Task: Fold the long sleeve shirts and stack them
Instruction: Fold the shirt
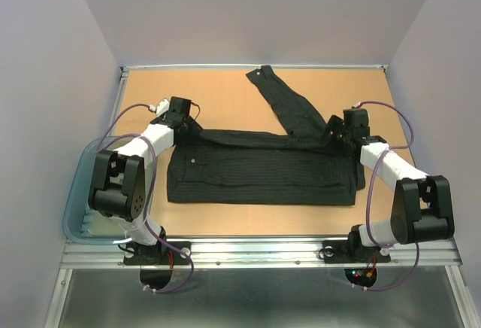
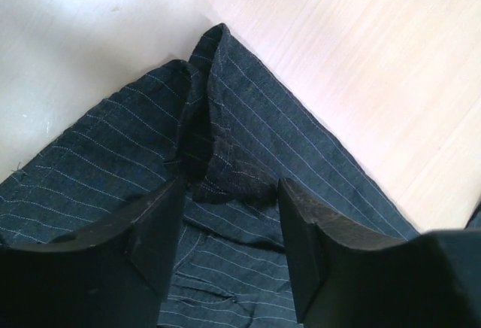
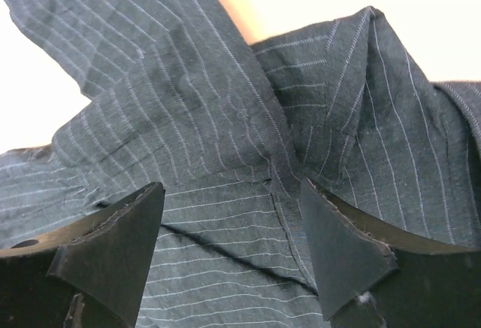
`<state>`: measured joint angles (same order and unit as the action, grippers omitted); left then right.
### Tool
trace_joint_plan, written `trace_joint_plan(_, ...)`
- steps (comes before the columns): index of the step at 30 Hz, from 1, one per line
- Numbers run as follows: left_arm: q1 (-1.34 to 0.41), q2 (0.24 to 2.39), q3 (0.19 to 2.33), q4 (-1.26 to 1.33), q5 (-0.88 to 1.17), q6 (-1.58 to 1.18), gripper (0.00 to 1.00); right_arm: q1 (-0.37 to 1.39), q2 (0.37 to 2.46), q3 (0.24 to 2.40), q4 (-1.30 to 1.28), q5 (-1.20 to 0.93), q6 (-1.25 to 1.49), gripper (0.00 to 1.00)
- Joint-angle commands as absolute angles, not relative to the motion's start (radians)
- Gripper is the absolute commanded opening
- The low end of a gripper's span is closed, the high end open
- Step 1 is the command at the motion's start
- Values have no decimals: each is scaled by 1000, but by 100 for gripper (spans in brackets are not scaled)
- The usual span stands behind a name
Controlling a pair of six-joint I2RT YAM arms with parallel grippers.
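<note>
A black pinstriped long sleeve shirt (image 1: 259, 170) lies folded into a wide band across the middle of the table, one sleeve (image 1: 284, 102) stretching toward the far edge. My left gripper (image 1: 183, 123) hovers over the shirt's far left corner, jaws apart, with a raised fold of cloth (image 2: 225, 140) just ahead of the fingertips and nothing pinched. My right gripper (image 1: 340, 134) sits over the far right corner where the sleeve joins. In the right wrist view its gripper (image 3: 233, 223) stands open above a seam in the shirt (image 3: 225, 132), clear of the fabric.
A translucent blue-grey tub (image 1: 77, 192) sits off the table's left edge beside the left arm. Bare wooden tabletop (image 1: 210, 91) lies beyond the shirt, bounded by grey walls. A metal rail (image 1: 255, 249) runs along the near edge.
</note>
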<state>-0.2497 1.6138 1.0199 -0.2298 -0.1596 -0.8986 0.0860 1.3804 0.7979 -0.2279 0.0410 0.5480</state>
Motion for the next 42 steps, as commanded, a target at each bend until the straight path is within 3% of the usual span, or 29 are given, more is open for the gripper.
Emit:
trace_joint_plan(1, -255, 1609, 1063, -230, -187, -925, 61, 83, 1405, 861, -218, 69, 644, 77)
trace_joint_plan(16, -253, 1578, 1008, -210, -202, -911, 49, 83, 1497, 914, -212, 179, 624, 64)
trace_joint_plan(19, -249, 1574, 994, -207, -204, -910, 44, 83, 1502, 905, -212, 190, 623, 57)
trace_joint_plan(22, -249, 1562, 985, -206, -207, -905, 41, 81, 1497, 885, -209, 202, 615, 47)
trace_joint_plan(26, -249, 1534, 960, -192, -207, -890, 31, 83, 1494, 865, -204, 221, 606, 20)
trace_joint_plan(30, -249, 1488, 896, -152, -209, -850, 27, 81, 1485, 842, -202, 239, 604, 3)
trace_joint_plan(37, -248, 1411, 758, -57, -199, -815, 28, 74, 1454, 775, -195, 271, 618, 1)
trace_joint_plan(42, -249, 1422, 707, -22, -173, -844, 34, 69, 1421, 718, -184, 299, 643, 1)
